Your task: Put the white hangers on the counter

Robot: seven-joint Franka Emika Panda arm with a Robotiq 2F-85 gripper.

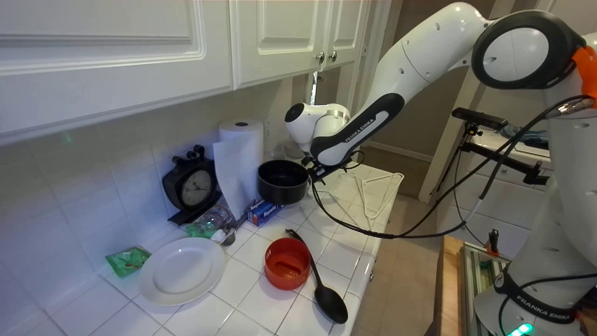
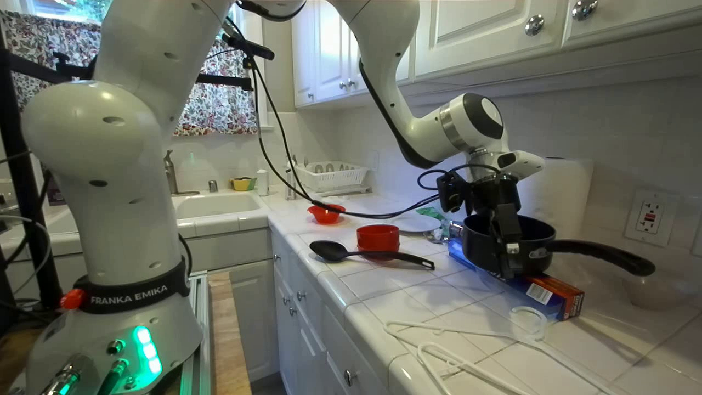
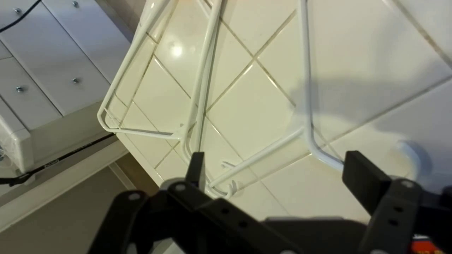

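Thin white hangers [image 1: 361, 195] lie flat on the tiled counter [image 1: 254, 291], close to its edge. An exterior view shows the hangers [image 2: 477, 332] at the front of the counter [image 2: 428, 302], partly cut off by the frame. My gripper [image 2: 509, 263] points down over the counter, in front of the black pot in that view. In the wrist view the gripper [image 3: 275, 169] stands wide open with nothing held. Beyond its fingers [image 3: 365, 180], the hangers [image 3: 306, 70] rest on the tiles, overlapping at one end; the fingers hide parts of them.
The black pot [image 1: 282, 189], its handle [image 2: 598, 253] sticking out, is right beside the gripper, above a blue foil box [image 1: 263, 213]. A paper-towel roll [image 1: 254, 144] stands behind. Nearby are a red cup [image 1: 287, 266], black spoon [image 1: 330, 298] and white plate [image 1: 182, 270]. Cabinets [image 1: 289, 42] hang overhead.
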